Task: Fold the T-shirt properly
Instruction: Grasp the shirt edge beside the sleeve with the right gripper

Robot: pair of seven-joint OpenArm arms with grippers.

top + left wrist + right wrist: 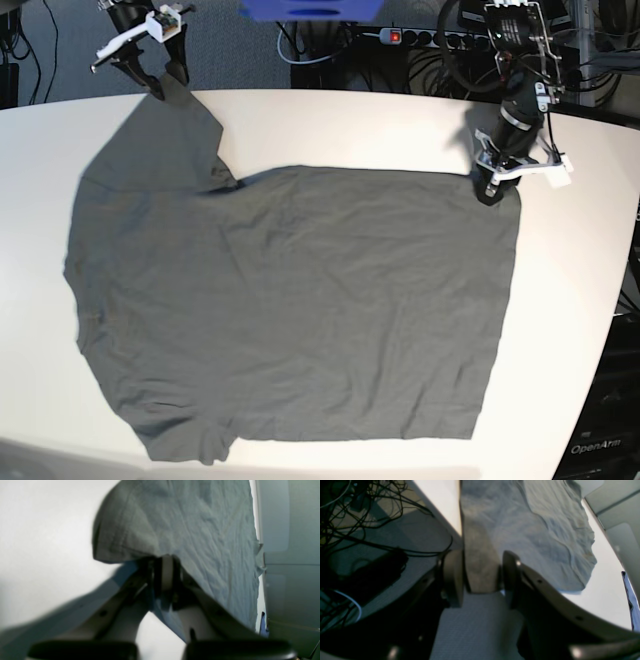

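The dark grey T-shirt (pixel 300 300) lies spread flat and wrinkled on the white table (pixel 350 120). My left gripper (pixel 493 190) is at the shirt's far right corner. In the left wrist view it (pixel 165 570) is shut on the edge of the T-shirt (pixel 200 530). My right gripper (pixel 165 80) stands at the far left, over the table's back edge, at the tip of a sleeve. In the right wrist view it (pixel 481 577) is open, and a strip of the T-shirt (pixel 532 530) hangs between its two fingers (pixel 452 577).
Behind the table's far edge run a power strip (pixel 400 38) and tangled cables (pixel 370 517) over grey floor. A blue object (pixel 310 10) sits at the back centre. A grey panel (pixel 292 555) stands beyond the table's front edge, across from my left gripper.
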